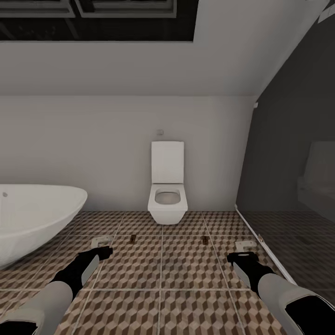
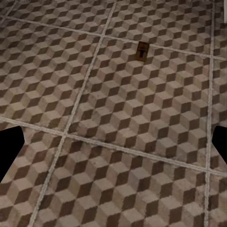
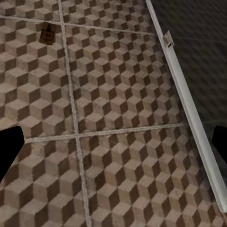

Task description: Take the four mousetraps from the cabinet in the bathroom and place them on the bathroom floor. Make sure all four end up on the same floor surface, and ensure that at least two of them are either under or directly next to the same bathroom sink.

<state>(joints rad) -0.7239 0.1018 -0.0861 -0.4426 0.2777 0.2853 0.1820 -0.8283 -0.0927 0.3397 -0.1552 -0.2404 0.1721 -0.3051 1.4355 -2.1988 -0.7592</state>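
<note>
Two mousetraps lie on the bathroom floor [image 1: 163, 279], well apart, both short of the toilet [image 1: 167, 186]: the left mousetrap [image 1: 133, 239] just beside a grout line, the right mousetrap [image 1: 205, 240] likewise; each appears as a tiny dark piece, detail too small to read. Left gripper [image 1: 103, 245] and right gripper [image 1: 243, 249] hover high over the tiles, fingers spread, nothing held. Judgement: two traps remain to fetch, and no sink is in sight, so the placed pair may still need moving beside it. Bathtub [image 1: 32, 218] at the floor's left edge looks empty as far as visible; toilet bowl empty.
</note>
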